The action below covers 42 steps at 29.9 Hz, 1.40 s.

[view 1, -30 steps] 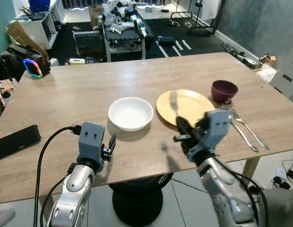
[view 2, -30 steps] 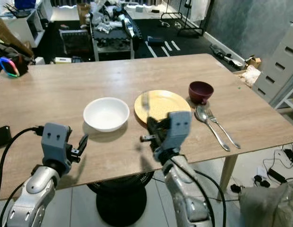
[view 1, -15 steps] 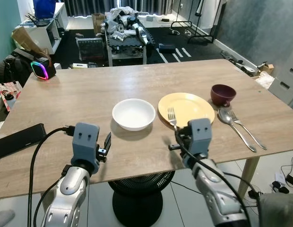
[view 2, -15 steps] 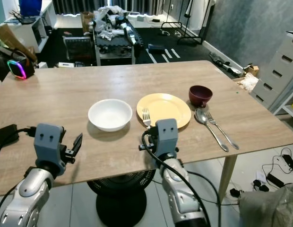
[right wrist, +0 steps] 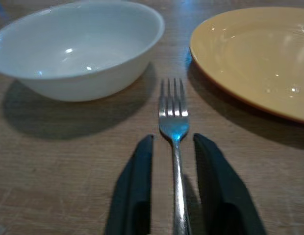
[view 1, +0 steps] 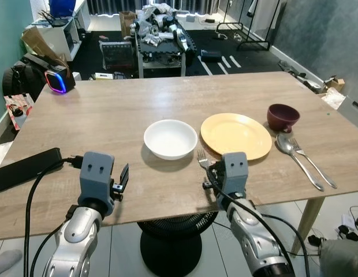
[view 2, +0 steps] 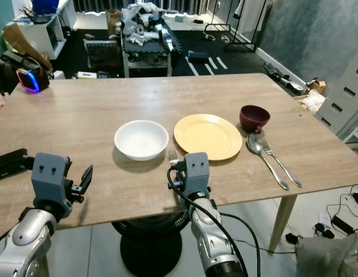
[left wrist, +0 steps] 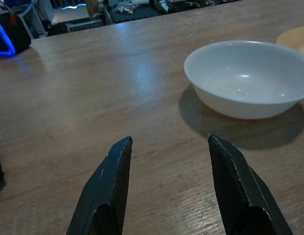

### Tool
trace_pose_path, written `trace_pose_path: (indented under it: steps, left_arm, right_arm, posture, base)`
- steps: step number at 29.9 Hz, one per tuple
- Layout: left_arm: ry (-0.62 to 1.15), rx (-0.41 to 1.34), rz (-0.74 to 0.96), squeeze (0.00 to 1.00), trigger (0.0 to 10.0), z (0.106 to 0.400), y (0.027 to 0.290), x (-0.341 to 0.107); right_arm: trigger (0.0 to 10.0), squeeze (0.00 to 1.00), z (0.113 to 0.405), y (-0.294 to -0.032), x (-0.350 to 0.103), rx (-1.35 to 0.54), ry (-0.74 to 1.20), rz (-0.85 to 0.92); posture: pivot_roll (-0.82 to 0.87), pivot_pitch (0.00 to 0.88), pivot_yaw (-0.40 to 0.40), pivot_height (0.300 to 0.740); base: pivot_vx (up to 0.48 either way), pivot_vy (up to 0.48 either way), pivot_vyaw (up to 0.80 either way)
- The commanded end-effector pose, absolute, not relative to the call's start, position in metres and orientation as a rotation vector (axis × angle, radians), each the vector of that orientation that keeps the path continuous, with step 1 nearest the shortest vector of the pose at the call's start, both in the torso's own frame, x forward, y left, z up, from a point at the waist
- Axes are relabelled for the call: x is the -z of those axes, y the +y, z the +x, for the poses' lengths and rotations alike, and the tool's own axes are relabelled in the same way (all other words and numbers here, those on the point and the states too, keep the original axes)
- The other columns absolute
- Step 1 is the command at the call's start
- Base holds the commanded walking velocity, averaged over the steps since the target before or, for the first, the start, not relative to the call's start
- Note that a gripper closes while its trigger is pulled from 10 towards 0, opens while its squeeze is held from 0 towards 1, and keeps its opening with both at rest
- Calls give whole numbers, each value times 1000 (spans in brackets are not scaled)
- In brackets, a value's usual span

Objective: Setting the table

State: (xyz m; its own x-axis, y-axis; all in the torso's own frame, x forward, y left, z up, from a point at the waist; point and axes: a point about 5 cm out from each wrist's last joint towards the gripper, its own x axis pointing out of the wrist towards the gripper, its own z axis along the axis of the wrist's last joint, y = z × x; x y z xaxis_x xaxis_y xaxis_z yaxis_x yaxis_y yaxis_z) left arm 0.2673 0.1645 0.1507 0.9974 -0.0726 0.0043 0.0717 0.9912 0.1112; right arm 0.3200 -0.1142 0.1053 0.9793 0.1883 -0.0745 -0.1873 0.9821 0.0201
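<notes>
Lying on the table point(view 1: 98, 115) between white bowl point(view 1: 170, 138) and yellow plate point(view 1: 235, 135), tines pointing far: a fork point(right wrist: 174, 128), its handle running between the fingers of the right pincer point(right wrist: 172, 147), seemingly loosely flanked rather than pinched. Hovering spread at the near left edge, bowl ahead: left pincer point(left wrist: 169, 147).

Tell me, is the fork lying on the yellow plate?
No, the fork lies on the wooden table in the gap between the white bowl and the yellow plate, between the right gripper's fingers.
</notes>
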Motion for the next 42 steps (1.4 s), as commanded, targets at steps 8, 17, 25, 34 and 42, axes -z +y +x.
trace_pose_path:
  steps: [8,17,25,34,42]
  left_arm:
    - [4,79,97,0,10000,271,163,-152]
    - [8,113,84,0,10000,277,154,-152]
    - [4,131,70,0,10000,283,151,-153]
    - [1,131,73,0,10000,283,152,-154]
    - [3,138,73,0,10000,284,151,-153]
  right_arm:
    - [10000,0,322,-142,-142,-84,-116,119]
    - [10000,0,306,-169,-151,53,-156,246]
    - [10000,0,298,-188,-137,198,-115,360]
    - [10000,0,300,-204,-138,277,-106,377]
    - [10000,0,299,-205,-139,289,-102,369]
  posture:
    - [80,0,64,740]
    - [45,0,75,740]
    - [18,0,92,740]
    - [27,0,89,740]
    - [20,0,92,740]
  base:
    - [0,0,0]
    - [0,0,0]
    - [0,0,-93]
    - [0,0,-745]
    - [0,0,-745]
